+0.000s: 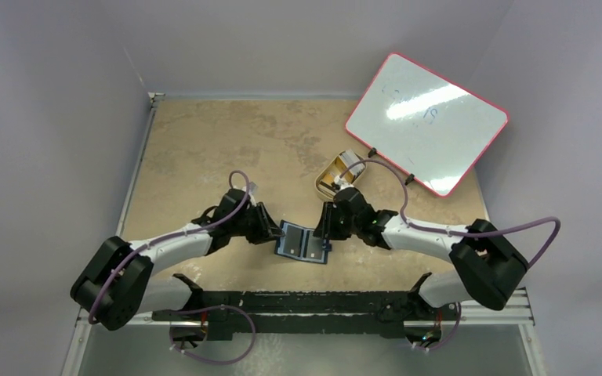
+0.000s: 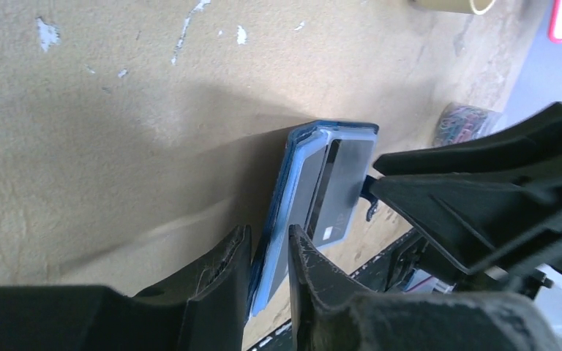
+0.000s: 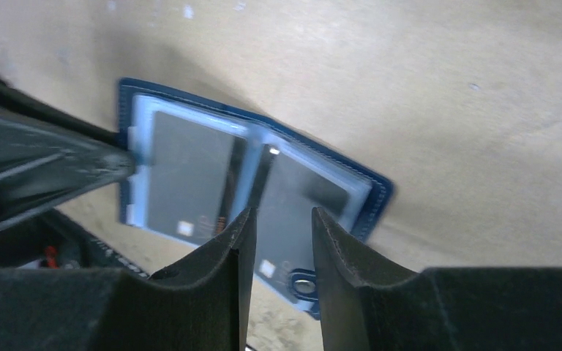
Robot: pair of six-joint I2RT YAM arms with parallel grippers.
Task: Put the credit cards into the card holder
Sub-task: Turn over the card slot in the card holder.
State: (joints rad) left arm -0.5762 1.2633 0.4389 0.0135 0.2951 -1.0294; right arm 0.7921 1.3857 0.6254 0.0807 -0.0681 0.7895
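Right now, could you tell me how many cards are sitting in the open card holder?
2: one dark card in the card holder's left half, another in its right half. Others may be tucked behind them.

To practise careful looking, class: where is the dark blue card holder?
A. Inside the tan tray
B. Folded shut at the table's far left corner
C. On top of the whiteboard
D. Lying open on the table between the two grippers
D: the top view shows the card holder opened out on the table, with the left gripper at one end and the right gripper at the other.
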